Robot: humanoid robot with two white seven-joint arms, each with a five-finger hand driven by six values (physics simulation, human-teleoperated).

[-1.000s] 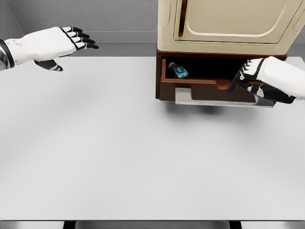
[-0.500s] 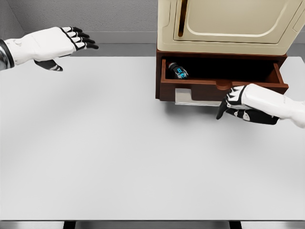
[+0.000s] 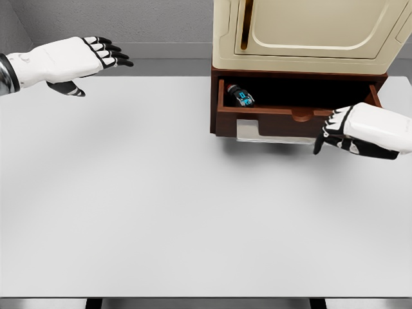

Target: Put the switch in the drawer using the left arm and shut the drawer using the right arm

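The brown wooden drawer (image 3: 270, 120) stands pulled out under a cream cabinet (image 3: 302, 35) at the back right. A small black switch (image 3: 241, 96) with cyan marks lies in the drawer's left end. My right hand (image 3: 335, 132) hovers against the right part of the drawer's front, its fingers relaxed and pointing down-left, grasping nothing. High over the table's far left corner, my left hand (image 3: 96, 58) has flat, spread fingers and holds nothing.
The white table (image 3: 161, 206) spreads across the view. A grey metal plate (image 3: 264, 132) juts out under the drawer front. A grey wall runs behind the table.
My right hand swung down-left away from the drawer front, then came back up and right to it. The drawer, the switch and the left hand have not moved.
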